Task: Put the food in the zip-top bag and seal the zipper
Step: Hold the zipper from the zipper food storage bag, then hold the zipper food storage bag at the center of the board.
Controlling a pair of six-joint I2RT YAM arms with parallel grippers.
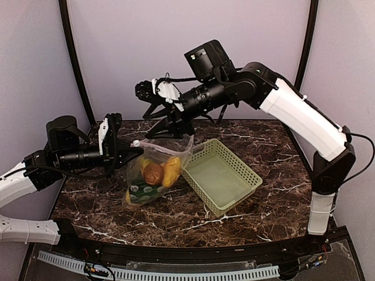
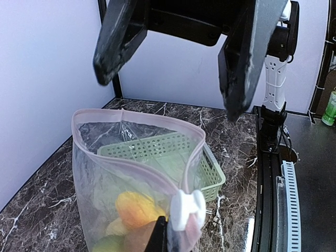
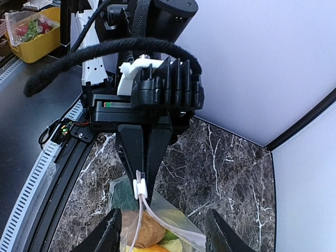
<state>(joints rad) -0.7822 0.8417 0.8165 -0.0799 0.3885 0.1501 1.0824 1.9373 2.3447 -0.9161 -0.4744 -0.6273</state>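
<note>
Left pincer (image 3: 142, 176) clamped shut on the zipper (image 2: 131, 113) at one end of the bag (image 1: 153, 175) — right pincer (image 2: 173, 68) half open, empty, just above its mouth; bag with food (image 1: 163, 172) stands left of counter (image 1: 263, 152) centre

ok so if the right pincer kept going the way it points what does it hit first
Probably the zipper at the zip-top bag's mouth, straight ahead of the right pincer; the left pincer, shut on that edge, sits just beyond. Depth is unclear.
</note>
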